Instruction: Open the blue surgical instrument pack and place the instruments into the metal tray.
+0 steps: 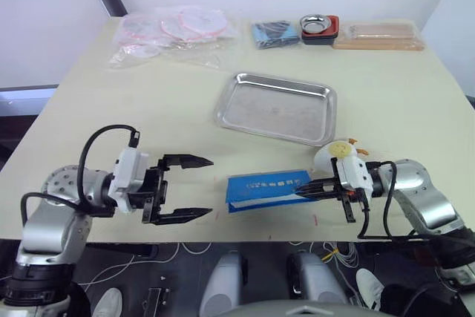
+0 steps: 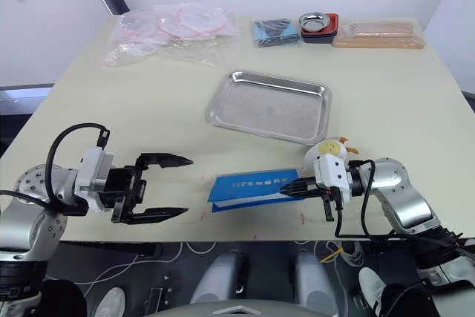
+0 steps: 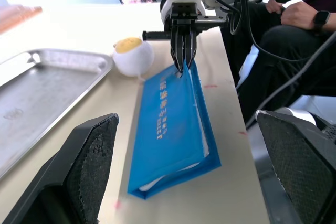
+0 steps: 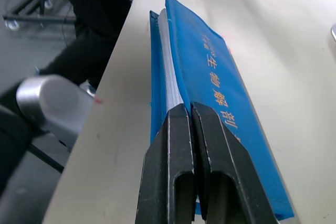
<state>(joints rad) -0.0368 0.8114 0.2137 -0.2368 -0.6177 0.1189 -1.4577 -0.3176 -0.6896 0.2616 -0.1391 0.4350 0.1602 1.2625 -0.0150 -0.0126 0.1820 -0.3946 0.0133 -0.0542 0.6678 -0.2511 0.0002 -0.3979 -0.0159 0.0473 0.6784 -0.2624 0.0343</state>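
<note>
The blue surgical instrument pack (image 1: pixel 263 187) lies closed near the table's front edge, white lining showing along its seam (image 4: pixel 167 61). My right gripper (image 1: pixel 306 191) is shut on the pack's right end, pinching the top flap, as the left wrist view (image 3: pixel 182 66) also shows. My left gripper (image 1: pixel 211 187) is open just left of the pack, level with it and apart from it. The metal tray (image 1: pixel 276 108) sits bare behind the pack, mid-table. The instruments are hidden inside the pack.
A white and yellow round object (image 1: pixel 338 155) sits between tray and right gripper. Along the back are clear plastic bags (image 1: pixel 174 31), a small blue packet (image 1: pixel 273 33), a metal bowl in a red holder (image 1: pixel 319 27) and a tan box (image 1: pixel 378 36). A person (image 3: pixel 294 19) sits beyond the table's edge.
</note>
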